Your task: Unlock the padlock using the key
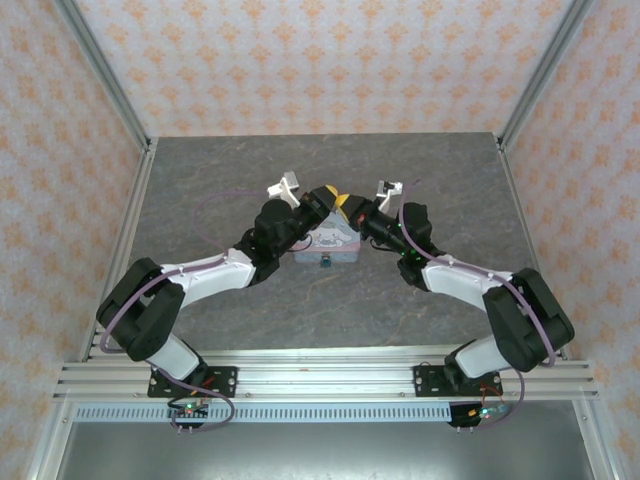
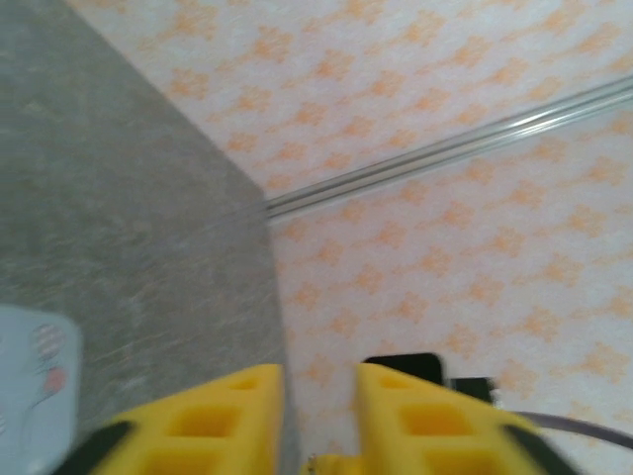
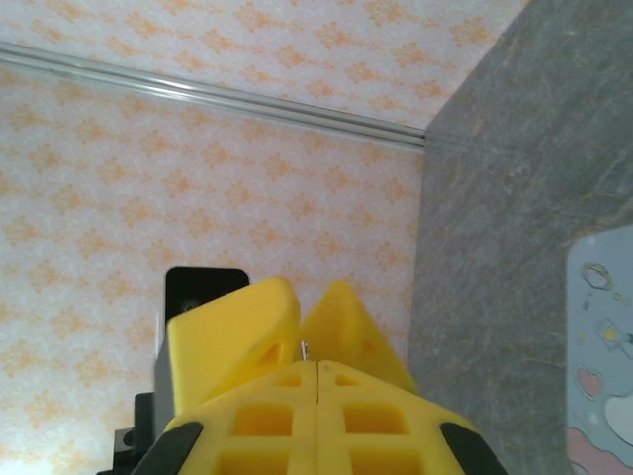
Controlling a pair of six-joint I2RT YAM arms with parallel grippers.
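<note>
The tiny teal padlock (image 1: 325,262) hangs at the near edge of the pale-blue cartoon tin (image 1: 331,241), below both grippers. My right gripper (image 3: 316,364) is shut, and a thin silvery sliver of the key (image 3: 304,347) pokes out at the seam of its yellow fingers (image 3: 267,416). My left gripper (image 2: 319,381) is open. Its two yellow fingers (image 3: 237,317) stand just beyond the right gripper's tip, one on each side of the key. In the top view the left gripper (image 1: 322,200) and right gripper (image 1: 347,207) meet above the far edge of the tin.
The tin's corner (image 2: 30,386) lies at the lower left of the left wrist view, and its edge (image 3: 603,336) is at the right of the right wrist view. Grey tabletop (image 1: 200,180) surrounds it. Patterned walls (image 1: 330,60) and metal posts (image 1: 105,75) enclose the cell.
</note>
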